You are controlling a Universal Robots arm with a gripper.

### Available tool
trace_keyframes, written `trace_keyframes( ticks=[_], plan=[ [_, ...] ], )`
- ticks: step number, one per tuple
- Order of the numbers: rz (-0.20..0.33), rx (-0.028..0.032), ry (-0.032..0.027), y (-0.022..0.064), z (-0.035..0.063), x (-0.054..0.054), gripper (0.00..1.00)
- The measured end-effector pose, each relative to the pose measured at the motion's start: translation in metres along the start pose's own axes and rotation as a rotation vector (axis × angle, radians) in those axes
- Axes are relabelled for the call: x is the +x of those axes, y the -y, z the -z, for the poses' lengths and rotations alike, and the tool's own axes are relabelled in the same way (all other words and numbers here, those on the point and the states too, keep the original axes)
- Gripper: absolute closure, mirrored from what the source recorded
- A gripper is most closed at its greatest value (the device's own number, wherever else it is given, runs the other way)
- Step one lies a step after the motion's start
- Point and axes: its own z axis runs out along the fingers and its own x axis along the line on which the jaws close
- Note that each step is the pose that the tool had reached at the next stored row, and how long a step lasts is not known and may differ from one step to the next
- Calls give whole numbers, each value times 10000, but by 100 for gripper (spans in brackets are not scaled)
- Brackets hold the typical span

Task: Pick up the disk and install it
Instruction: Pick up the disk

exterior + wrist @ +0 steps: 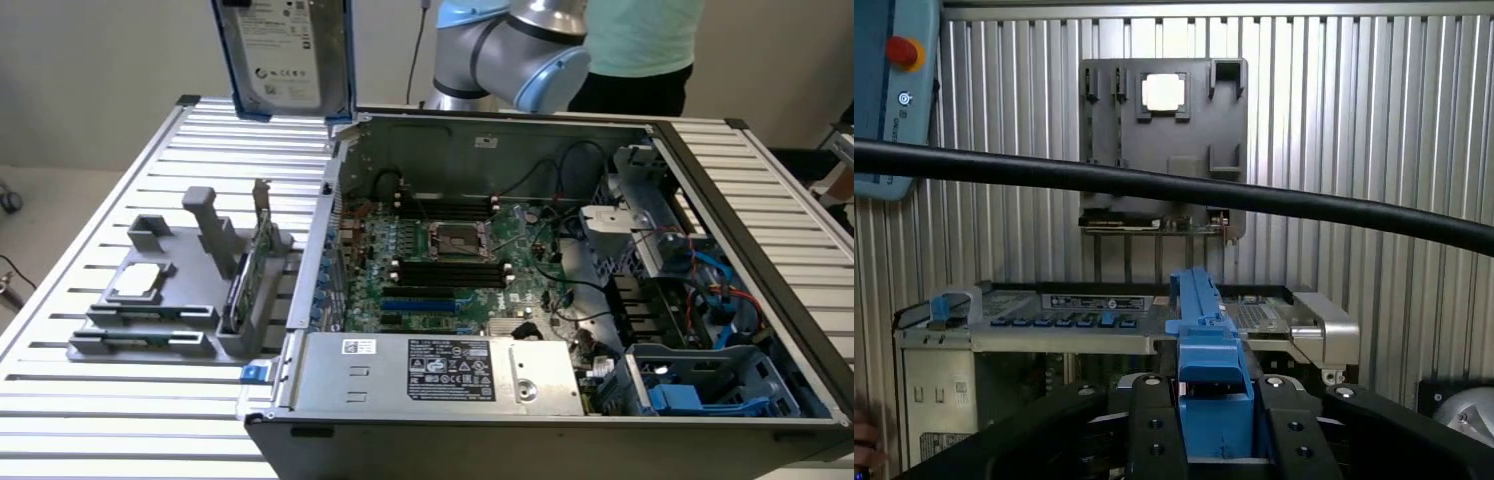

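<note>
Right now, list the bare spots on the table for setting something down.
Bare ribbed table lies between the grey fixture and the near edge, at the exterior view's left; another patch between fixture and far edge, below the raised disk; a strip beside the computer case on the exterior view's right. Inside the case, boards and cables crowd everything.

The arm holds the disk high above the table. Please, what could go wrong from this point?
1. The gripper seems to clamp the disk only by its blue plastic rail, high over the table. A slip could drop it onto the table or the motherboard.
2. Blue cables lie loose inside the open case, close to the blue bay. The disk might snag on them there.
</note>
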Motion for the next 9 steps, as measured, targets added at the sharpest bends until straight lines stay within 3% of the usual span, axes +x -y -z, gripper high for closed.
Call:
trace_keyframes(
  ticks=[9],
  plan=[
    [18,0,0,300,-3,132,68]
  ],
)
